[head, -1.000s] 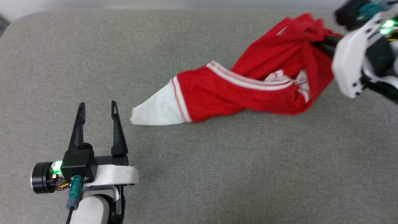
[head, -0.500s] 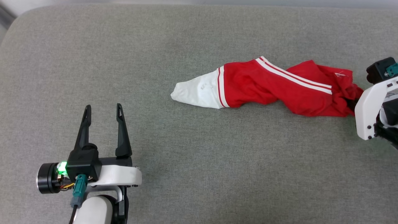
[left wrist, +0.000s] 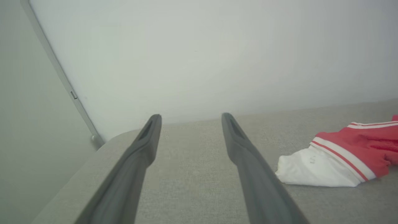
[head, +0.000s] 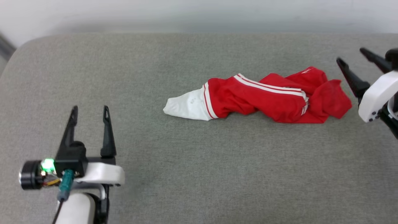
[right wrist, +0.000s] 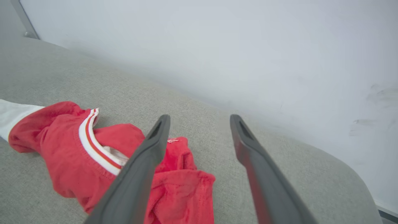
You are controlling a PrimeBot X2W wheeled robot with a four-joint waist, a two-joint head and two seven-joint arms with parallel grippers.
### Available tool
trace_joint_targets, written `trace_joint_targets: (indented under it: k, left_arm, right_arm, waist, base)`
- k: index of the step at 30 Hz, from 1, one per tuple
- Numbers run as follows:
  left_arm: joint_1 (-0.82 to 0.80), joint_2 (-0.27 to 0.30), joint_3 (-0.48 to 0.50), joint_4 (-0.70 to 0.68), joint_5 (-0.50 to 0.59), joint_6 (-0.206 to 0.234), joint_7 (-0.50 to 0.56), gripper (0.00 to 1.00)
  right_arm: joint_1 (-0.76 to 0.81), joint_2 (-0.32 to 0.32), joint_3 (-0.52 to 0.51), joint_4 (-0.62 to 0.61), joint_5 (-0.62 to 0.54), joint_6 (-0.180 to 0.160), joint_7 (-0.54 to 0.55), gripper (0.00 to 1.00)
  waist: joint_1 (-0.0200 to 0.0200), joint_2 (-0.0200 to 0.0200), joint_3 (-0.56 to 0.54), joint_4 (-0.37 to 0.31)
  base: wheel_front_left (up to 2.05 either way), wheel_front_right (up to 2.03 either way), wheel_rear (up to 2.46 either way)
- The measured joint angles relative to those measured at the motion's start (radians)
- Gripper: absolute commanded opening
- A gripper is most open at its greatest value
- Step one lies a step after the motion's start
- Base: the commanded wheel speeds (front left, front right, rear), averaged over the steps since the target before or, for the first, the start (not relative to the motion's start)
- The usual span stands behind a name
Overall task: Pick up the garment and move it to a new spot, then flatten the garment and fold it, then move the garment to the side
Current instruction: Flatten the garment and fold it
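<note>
Near left, over grey fabric-covered counter (head: 199,180): left gripper (head: 90,108), jaws wide, empty. Mid-depth, centre to right: red jersey-style T-shirt with white sleeve and striped trim (head: 267,99), bunched in a twisted roll, lying free on counter. Far right, just beside its red end: right gripper (head: 350,54), jaws wide, empty. Risks judged: pinching several bunched layers at once, locking the twist in; dragging cloth off right edge during flattening.
</note>
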Motion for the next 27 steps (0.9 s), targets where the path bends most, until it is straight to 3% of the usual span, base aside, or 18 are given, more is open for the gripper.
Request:
trace_joint_targets:
  k: [3,8,12,16,17,22,27]
  left_arm:
    - [-0.045,0.035,0.000,0.033,0.005,-0.031,0.000,1.00]
    - [-0.167,0.099,-0.013,0.097,0.010,-0.092,0.053,1.00]
    - [-0.270,0.136,-0.043,0.138,0.010,-0.160,0.135,1.00]
    - [-0.389,0.178,-0.070,0.173,-0.002,-0.233,0.232,1.00]
    - [-0.475,0.199,-0.108,0.202,-0.029,-0.277,0.338,1.00]
    - [-0.618,0.236,-0.215,0.242,-0.151,-0.301,0.557,1.00]
    - [-0.741,0.318,-0.436,0.242,-0.383,-0.303,0.799,1.00]
  right_arm:
    - [0.016,0.017,-0.108,-0.027,-0.051,0.000,-0.016,1.00]
    - [0.155,0.065,-0.446,-0.195,-0.257,0.000,-0.019,1.00]
    - [0.361,0.147,-0.704,-0.352,-0.446,0.000,-0.019,1.00]
    - [0.539,0.245,-0.870,-0.509,-0.587,0.000,-0.019,1.00]
    - [0.637,0.297,-0.923,-0.600,-0.658,0.000,-0.019,1.00]
    - [0.713,0.351,-0.951,-0.683,-0.717,0.000,-0.017,1.00]
    - [0.719,0.364,-0.944,-0.718,-0.735,0.000,-0.005,1.00]
  waist:
    - [0.0000,0.0000,-0.017,-0.015]
    - [0.0000,0.0000,-0.032,-0.042]
    - [0.0000,0.0000,-0.036,-0.061]
    - [-0.0001,0.0000,-0.033,-0.074]
    - [0.0000,0.0000,-0.025,-0.083]
    - [0.0000,0.0000,-0.004,-0.100]
    - [0.0000,0.0000,0.025,-0.118]
  base:
    - [0.00,0.00,0.00]
    - [0.00,0.00,0.00]
    - [0.00,0.00,0.00]
    - [0.00,0.00,0.00]
    - [0.00,0.00,0.00]
    - [0.00,0.00,0.00]
    - [0.00,0.00,0.00]
